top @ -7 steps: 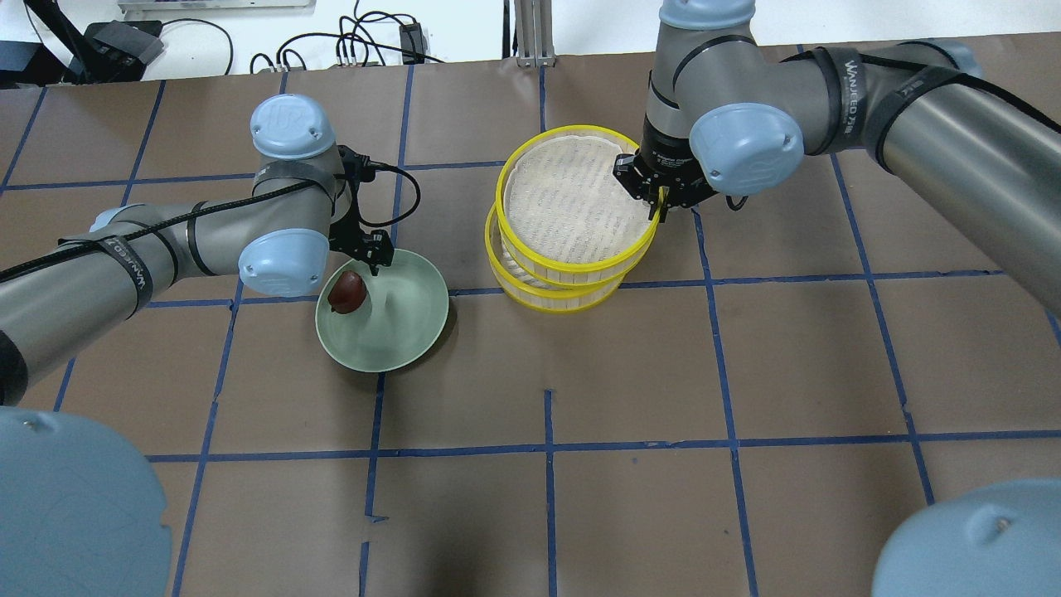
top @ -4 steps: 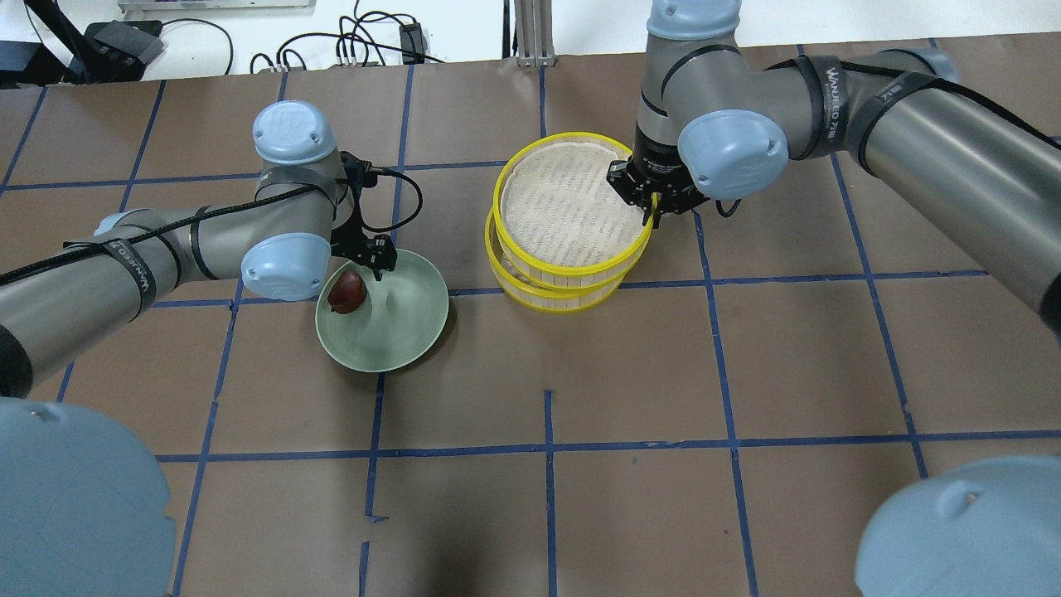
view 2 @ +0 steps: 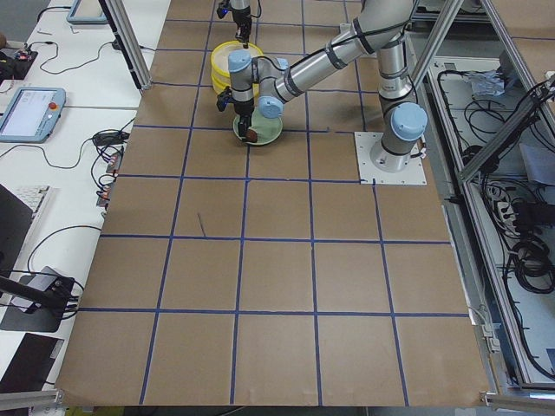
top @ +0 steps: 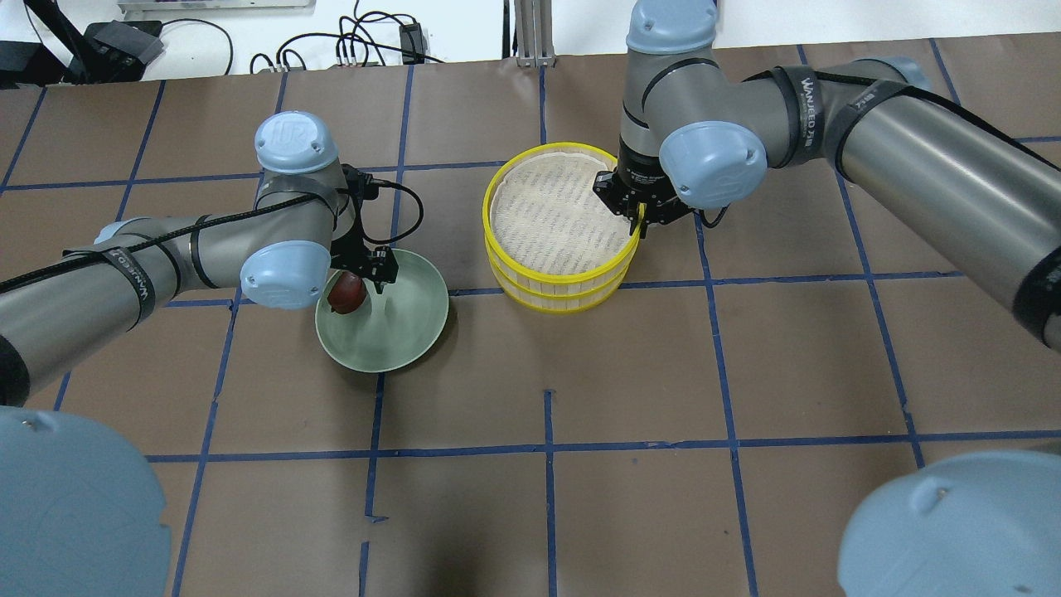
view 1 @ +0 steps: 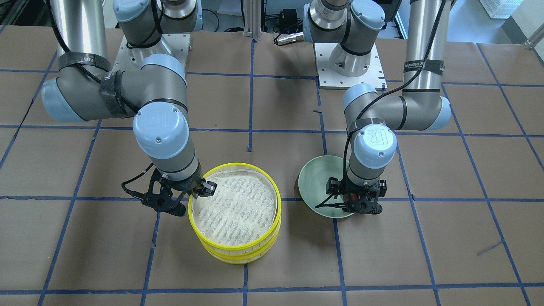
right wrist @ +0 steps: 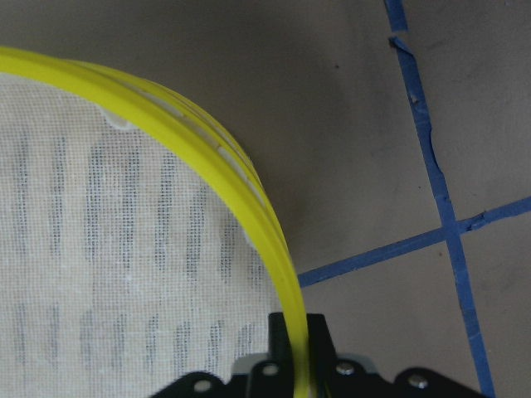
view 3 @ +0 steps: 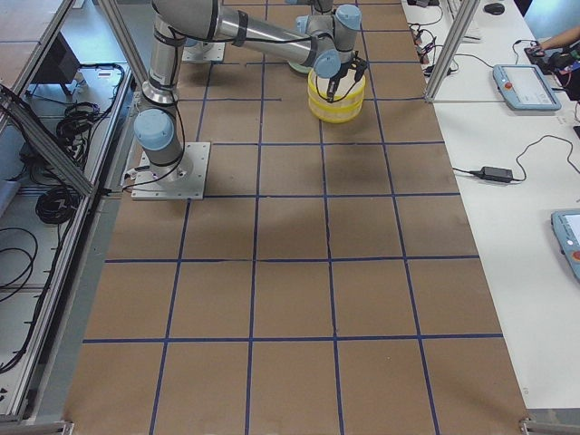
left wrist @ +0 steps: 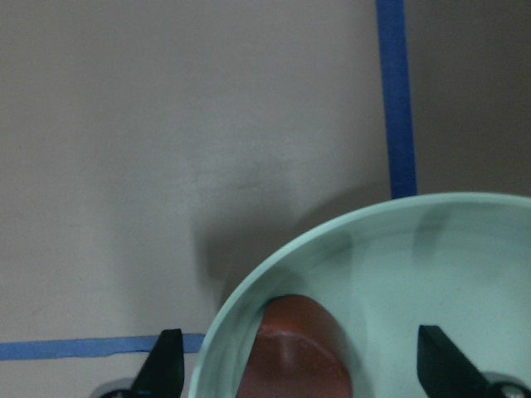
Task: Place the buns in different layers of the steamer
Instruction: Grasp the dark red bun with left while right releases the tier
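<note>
- The reddish-brown bun lies in the pale green plate, close to the rim on the side toward the robot's left arm. The arm's wrist covers part of it in the overhead view.
- The left gripper hangs over that part of the plate with its jaws spread wide and the bun in the gap between them. In the left wrist view neither of its fingertips touches the bun. One tip shows just outside the plate's rim and the other over the plate's inside.
- How far the tips are above the plate cannot be told.
- The upper steamer tray sits stacked on the lower steamer tray, the two nearly in line. The stack stands near the plate but apart from it, toward the robot's right.
- A white mesh cloth lines the upper tray and lies bare. The inside of the lower tray is covered by the tray above.
- The right gripper is at the upper tray's rim on the side away from the plate, jaws pinching that yellow rim. In the right wrist view the rim runs straight into the narrow gap between the fingers.
- Whether the upper tray rests fully on the lower one or is raised a little cannot be told.
- Everything stands on a table covered in brown paper, marked into squares by blue tape lines.
</note>
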Controlling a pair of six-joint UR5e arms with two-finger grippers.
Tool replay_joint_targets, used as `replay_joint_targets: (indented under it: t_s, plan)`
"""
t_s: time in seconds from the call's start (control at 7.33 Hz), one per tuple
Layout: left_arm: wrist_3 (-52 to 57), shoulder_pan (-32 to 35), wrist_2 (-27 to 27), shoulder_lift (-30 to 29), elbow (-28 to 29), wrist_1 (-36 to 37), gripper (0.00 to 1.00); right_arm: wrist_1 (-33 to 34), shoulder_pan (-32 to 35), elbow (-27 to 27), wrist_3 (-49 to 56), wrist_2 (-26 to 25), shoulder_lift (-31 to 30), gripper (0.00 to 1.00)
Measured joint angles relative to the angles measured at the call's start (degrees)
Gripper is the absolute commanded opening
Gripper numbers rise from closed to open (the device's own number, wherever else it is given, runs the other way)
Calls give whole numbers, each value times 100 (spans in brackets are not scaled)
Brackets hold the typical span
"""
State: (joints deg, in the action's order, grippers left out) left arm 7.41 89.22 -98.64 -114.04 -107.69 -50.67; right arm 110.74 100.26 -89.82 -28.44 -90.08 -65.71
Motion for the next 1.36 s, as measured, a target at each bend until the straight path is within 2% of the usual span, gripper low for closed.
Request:
replay_joint_targets:
  t_s: [0.55,0.68,0.82,0.95,1.09,1.23,1.36]
  plan:
    - [-92,1,10,13,23,-172,98,112,3,8,-13,39,44,4]
    - [-109,1,7,19,22,-215,90,153,3,8,-15,41,77,4]
    - [-130,1,6,33,18,-272,67,172,3,8,-21,45,93,5]
    - [-169,-1,13,54,13,-315,26,174,3,5,-26,51,97,13]
    - [-230,-1,20,66,20,-346,1,171,3,-3,-29,56,98,78]
    - [-284,-1,26,71,42,-374,0,166,3,-14,-24,58,93,99]
    - [-311,0,38,76,63,-389,0,145,2,-19,10,46,82,99]
